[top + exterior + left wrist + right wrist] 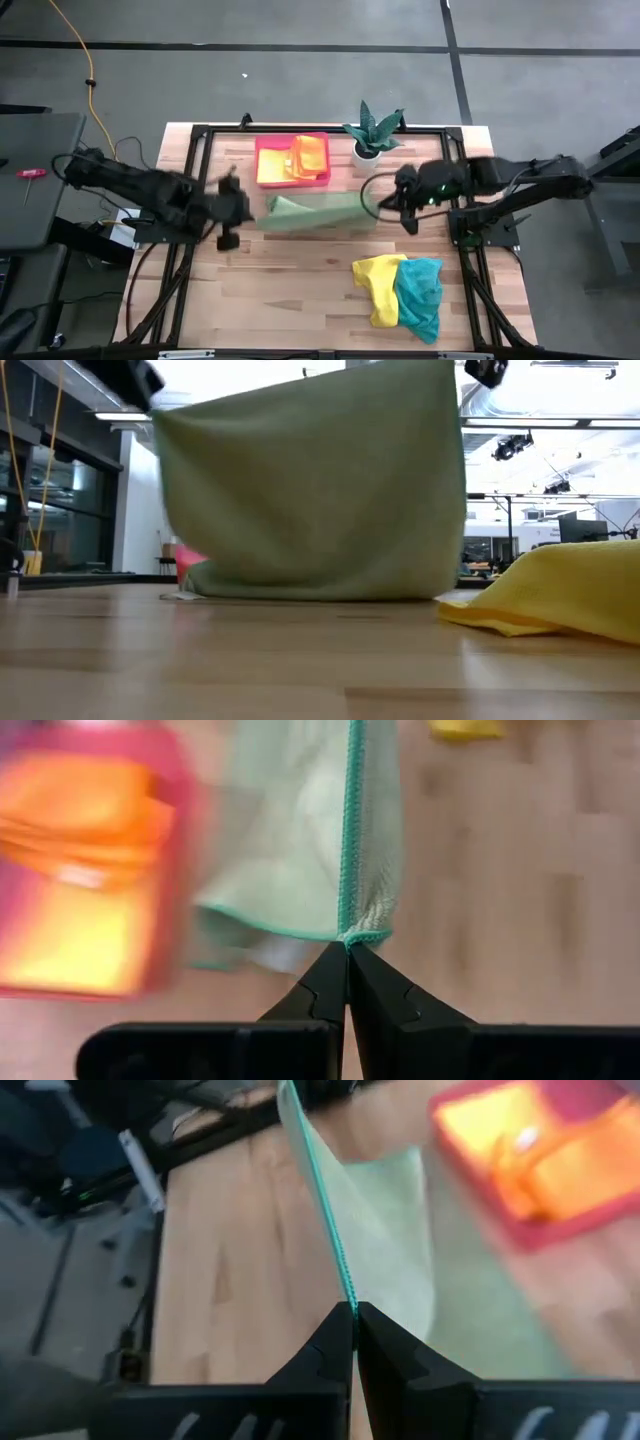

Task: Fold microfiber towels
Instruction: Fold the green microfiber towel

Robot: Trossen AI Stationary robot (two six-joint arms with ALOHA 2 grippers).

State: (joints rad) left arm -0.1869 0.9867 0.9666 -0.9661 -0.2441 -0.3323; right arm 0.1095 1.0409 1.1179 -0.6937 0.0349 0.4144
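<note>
A light green towel (318, 212) hangs stretched between two dark robot arms above the middle of a wooden bench (300, 290). The left end effector (347, 952) is pinched closed on one teal-stitched corner of the towel. The right end effector (354, 1312) is pinched closed on the opposite corner. Seen from bench height, the cloth's lower edge meets the bench top. Behind it, near the far edge, a pink tray (292, 160) holds folded yellow and orange towels (308, 156), with a small potted plant (372, 132) just beside the tray. Nearer the front right, a crumpled yellow towel (380, 285) and teal towel (422, 295) lie touching each other.
</note>
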